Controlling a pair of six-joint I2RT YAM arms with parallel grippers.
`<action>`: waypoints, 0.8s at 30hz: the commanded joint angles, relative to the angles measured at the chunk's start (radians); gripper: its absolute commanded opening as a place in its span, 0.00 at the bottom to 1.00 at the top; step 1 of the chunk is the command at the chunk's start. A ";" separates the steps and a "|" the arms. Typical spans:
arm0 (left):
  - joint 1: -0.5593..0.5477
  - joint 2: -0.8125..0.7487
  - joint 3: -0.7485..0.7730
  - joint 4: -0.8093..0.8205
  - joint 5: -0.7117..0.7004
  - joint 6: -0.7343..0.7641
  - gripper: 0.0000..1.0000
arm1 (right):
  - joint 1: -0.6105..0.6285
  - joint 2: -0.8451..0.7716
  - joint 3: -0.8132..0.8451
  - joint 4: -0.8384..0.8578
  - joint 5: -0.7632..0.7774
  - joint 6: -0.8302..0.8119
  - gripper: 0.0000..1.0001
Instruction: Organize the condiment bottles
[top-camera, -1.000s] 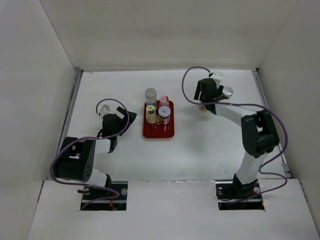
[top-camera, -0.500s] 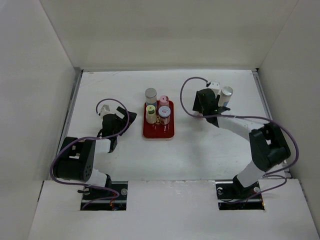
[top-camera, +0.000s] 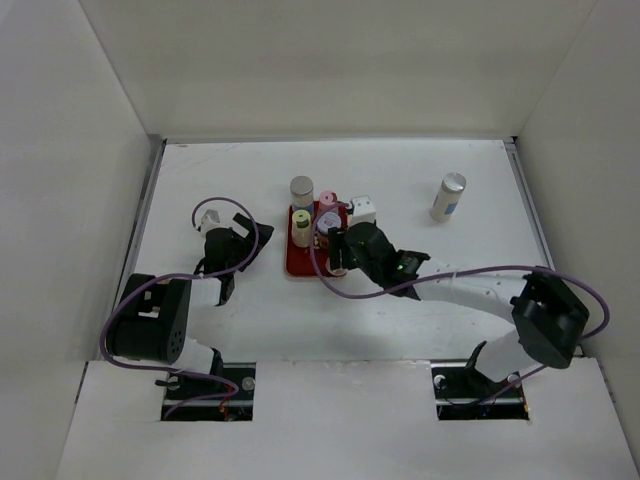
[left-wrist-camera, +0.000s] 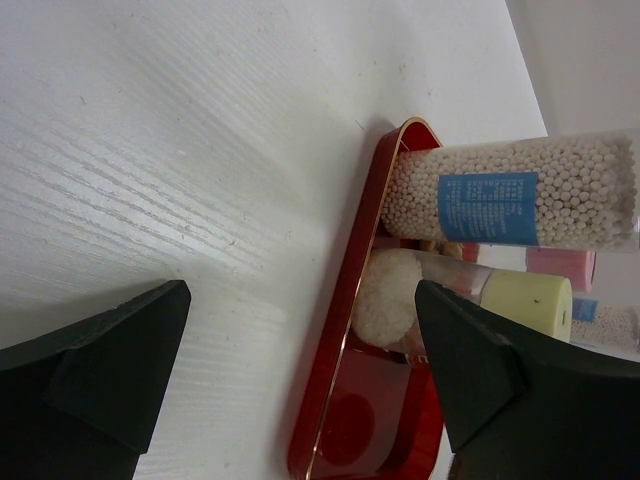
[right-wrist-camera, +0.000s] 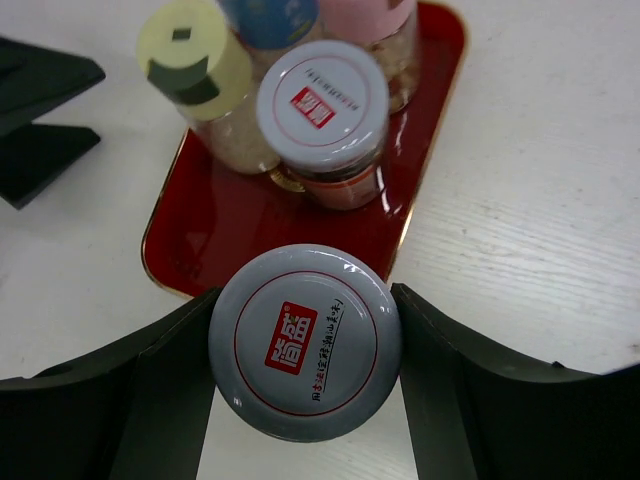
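The right gripper (right-wrist-camera: 303, 345) is clamped on a small cylindrical jar with a silver-grey lid (right-wrist-camera: 305, 330) stamped with a red logo, one black finger pressed to each side of it just under the lid, so the jar hangs upright and can go down without tipping. From where I stand the arm reaches far across the white table (top-camera: 420, 170) to hold it at the near edge of the flat red rectangular tray (right-wrist-camera: 215, 235); whether its base is over the tray floor or just outside the rim I cannot tell. That near strip is the only bare red left, which seems to be why it is brought here. Just beyond stands a shorter jar with a purplish-white lid (right-wrist-camera: 322, 105), and beside that a jar with a yellow-green lid (right-wrist-camera: 195, 62); behind them are a pink-lidded jar (top-camera: 327, 201) and a taller grey-lidded jar with a blue label (top-camera: 302, 187), all packed close at the far end. One more tall silver-lidded jar (top-camera: 448, 196) stands alone, well apart on the right of the table, so I judge the sorting is not finished. The left gripper (left-wrist-camera: 300, 300) sits low beside the tray's left edge, its fingers spread and holding nothing, out of the way.
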 joint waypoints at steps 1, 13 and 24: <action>0.010 -0.007 -0.008 0.055 0.012 -0.005 1.00 | -0.005 0.029 0.084 0.161 0.019 -0.006 0.49; 0.007 -0.054 -0.032 0.105 0.007 -0.005 1.00 | 0.005 0.159 0.086 0.261 0.061 -0.011 0.51; 0.004 -0.220 -0.147 0.321 -0.008 0.004 1.00 | 0.028 0.164 0.087 0.245 0.073 -0.032 0.79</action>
